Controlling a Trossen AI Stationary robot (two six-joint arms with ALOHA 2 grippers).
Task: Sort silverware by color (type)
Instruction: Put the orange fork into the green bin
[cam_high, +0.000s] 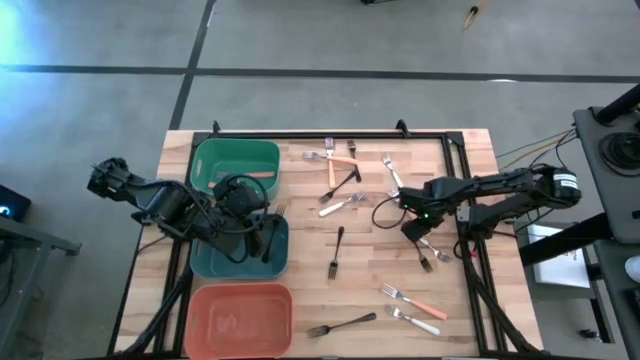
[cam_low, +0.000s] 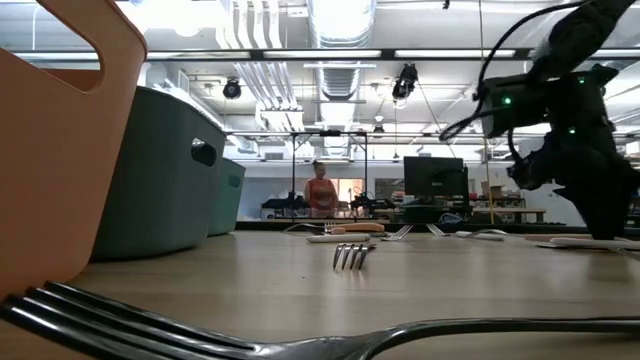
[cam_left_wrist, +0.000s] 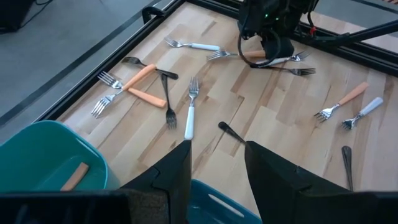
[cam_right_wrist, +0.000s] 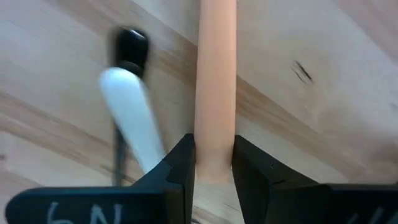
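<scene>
Three bins stand in a column at the left of the wooden table (cam_high: 470, 150): a green bin (cam_high: 236, 160) farthest back, a teal bin (cam_high: 222, 258) in the middle and a salmon bin (cam_high: 240, 318) nearest the front edge. The green bin holds two orange-handled forks (cam_left_wrist: 74, 176). The left gripper (cam_left_wrist: 216, 163) hangs over the teal bin with its fingers parted and nothing between them. Across the bare wood to the right lie roughly a dozen more forks (the exact tally is hard to fix where they overlap): a back cluster of crossed orange forks (cam_high: 338, 160), black ones and a white-handled fork (cam_high: 338, 206), one lone black fork (cam_high: 338, 247) mid-table, another black fork (cam_high: 343, 325) at the front beside the salmon bin, then an orange-handled and a white-handled one side by side near the front right. The right gripper (cam_right_wrist: 214, 163) is down among the forks at the right of the table, its fingers drawn narrow against both sides of an orange fork handle (cam_right_wrist: 216, 81), which lies on the wood, just beside a white handle (cam_right_wrist: 132, 115).
</scene>
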